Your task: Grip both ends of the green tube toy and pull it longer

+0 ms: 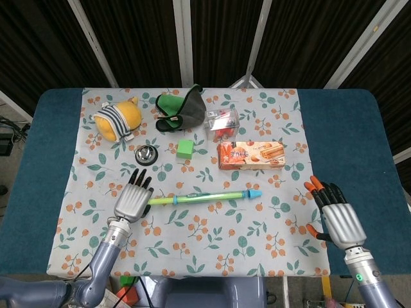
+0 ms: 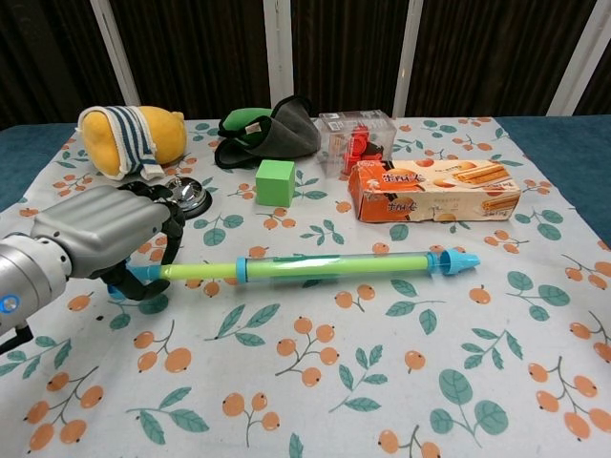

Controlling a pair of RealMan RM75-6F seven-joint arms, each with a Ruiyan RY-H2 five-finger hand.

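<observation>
The green tube toy (image 1: 204, 196) lay on the table (image 1: 340, 122) in front of the biscuit box (image 1: 251, 154), its long axis running left to right across the robot. The left robot hand (image 1: 132, 201) was curled around the tube's left end, apparently grasping it, though the hand's back hid the fingers' contact. The tube's blue tip (image 2: 458, 260) pointed toward the right robot hand (image 1: 337, 220), which hovered well apart from that tip, fingers spread and holding nothing. The right hand was plainly the nearer one to the free end, and would need to travel leftward along the tube's axis to reach it.
</observation>
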